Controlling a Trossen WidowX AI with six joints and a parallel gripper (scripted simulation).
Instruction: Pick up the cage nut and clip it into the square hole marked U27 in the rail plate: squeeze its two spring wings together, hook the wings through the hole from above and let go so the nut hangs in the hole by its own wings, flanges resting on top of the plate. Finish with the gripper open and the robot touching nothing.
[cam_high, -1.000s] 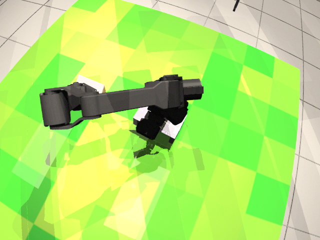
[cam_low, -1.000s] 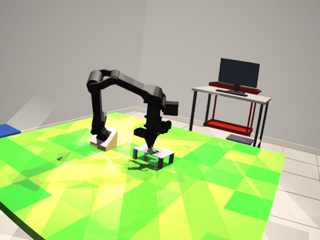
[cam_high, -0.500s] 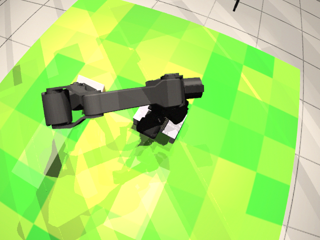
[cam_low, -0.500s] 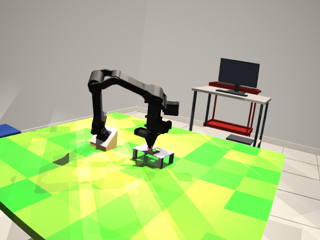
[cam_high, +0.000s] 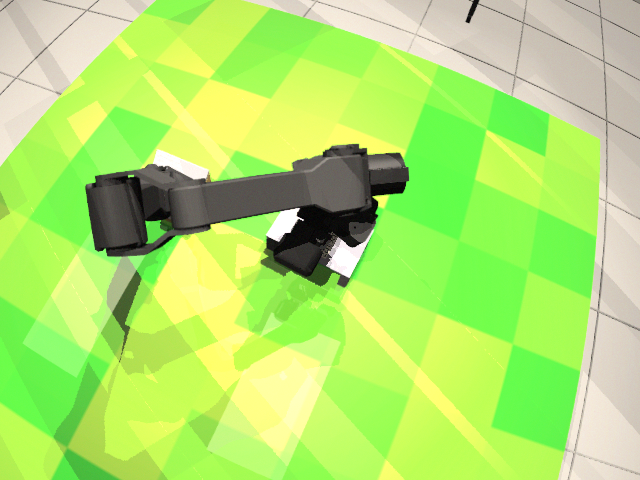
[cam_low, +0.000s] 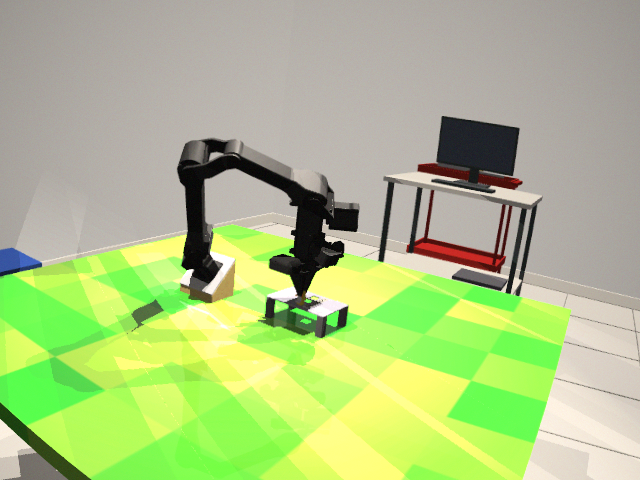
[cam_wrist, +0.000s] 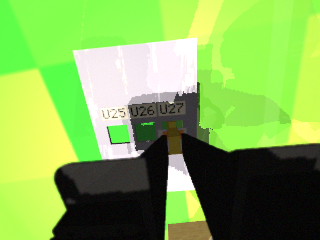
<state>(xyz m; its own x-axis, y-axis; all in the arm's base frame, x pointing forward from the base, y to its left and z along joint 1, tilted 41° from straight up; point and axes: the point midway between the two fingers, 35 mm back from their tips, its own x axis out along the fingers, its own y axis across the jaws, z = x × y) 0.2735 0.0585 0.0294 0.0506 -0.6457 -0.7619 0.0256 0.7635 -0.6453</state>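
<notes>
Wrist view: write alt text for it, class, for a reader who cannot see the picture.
A black gripper holds a small brass-coloured nut at the square hole marked U27 in a white plate. Holes marked U25 and U26 lie to the left.
</notes>
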